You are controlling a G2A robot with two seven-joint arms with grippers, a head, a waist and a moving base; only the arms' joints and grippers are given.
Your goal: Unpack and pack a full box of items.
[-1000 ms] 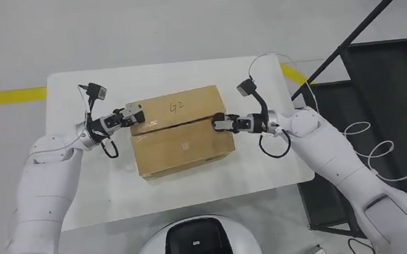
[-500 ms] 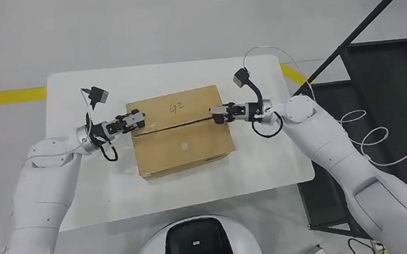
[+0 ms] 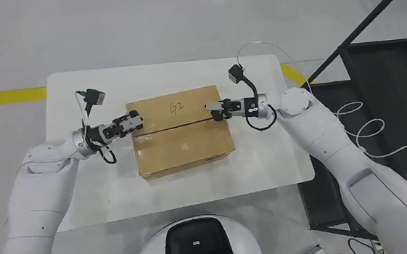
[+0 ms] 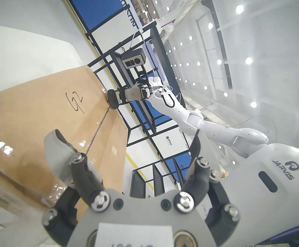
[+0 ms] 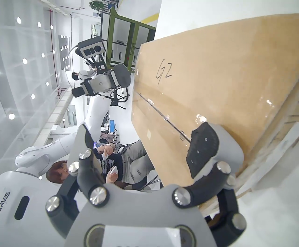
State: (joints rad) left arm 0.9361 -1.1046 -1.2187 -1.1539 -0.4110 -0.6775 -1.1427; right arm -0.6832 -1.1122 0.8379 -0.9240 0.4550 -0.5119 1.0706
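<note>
A closed brown cardboard box (image 3: 179, 136) with a handwritten mark on its far flap lies in the middle of the white table (image 3: 265, 167). A taped seam runs across its top between the two flaps. My left gripper (image 3: 132, 123) is open at the box's left end, level with the seam, one finger over the top edge. My right gripper (image 3: 213, 108) is open at the box's right end, by the seam. The left wrist view has the box (image 4: 58, 110) under my left gripper (image 4: 126, 149), with the right gripper (image 4: 113, 98) at its far end. The right wrist view looks along the box (image 5: 210, 77) past my right gripper (image 5: 144, 152).
A black metal rack (image 3: 393, 88) stands right of the table, close to the right arm. A yellow floor line (image 3: 4, 96) runs behind the table. Bare tabletop lies in front of and behind the box.
My right gripper has moved along the box's right end toward the far flap. My left gripper has shifted slightly toward the seam. The box has not moved.
</note>
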